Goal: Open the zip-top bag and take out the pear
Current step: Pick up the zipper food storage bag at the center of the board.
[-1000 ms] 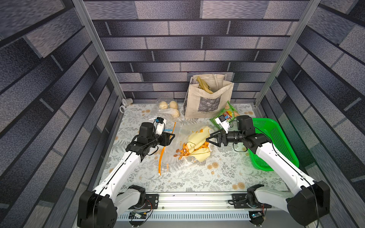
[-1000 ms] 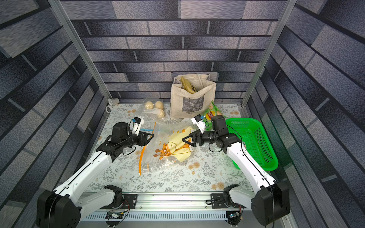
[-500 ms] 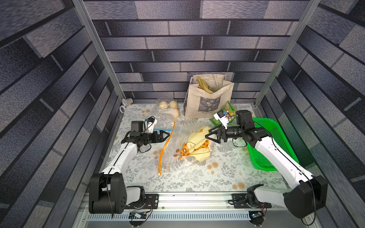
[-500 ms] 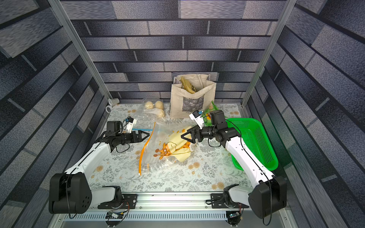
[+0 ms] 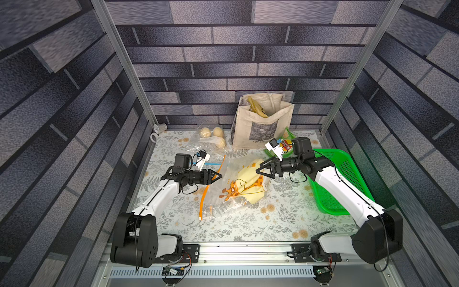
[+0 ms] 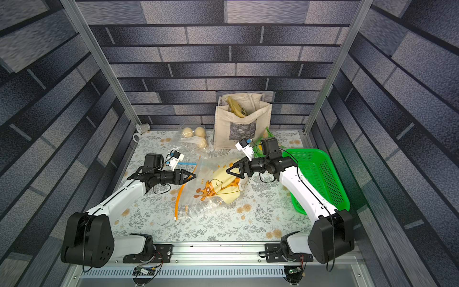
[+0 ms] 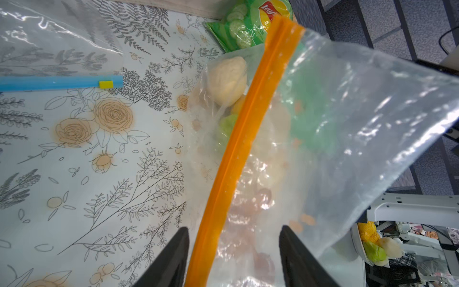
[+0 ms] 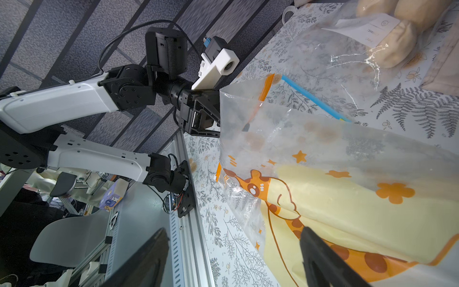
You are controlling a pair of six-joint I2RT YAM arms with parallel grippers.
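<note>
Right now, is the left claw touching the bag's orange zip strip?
Cannot tell. The left wrist view shows the orange zip strip between the left gripper's spread jaws, beside one finger; contact or gap unclear.

Zip-top bag (image 5: 236, 188): clear plastic, yellow giraffe print, lying crumpled at table centre. Orange zip strip (image 7: 238, 139) along its 9 o'clock edge, 12 o'clock end raised.

Bright, even light from above falls on the pale floral-printed tabletop (image 5: 248, 223), with soft, short shadows. White glare streaks the clear plastic zip-top bag with the orange seal (image 7: 372, 104). In both top views the dark brick-patterned walls (image 5: 62, 124) bow and smear toward the edges.
</note>
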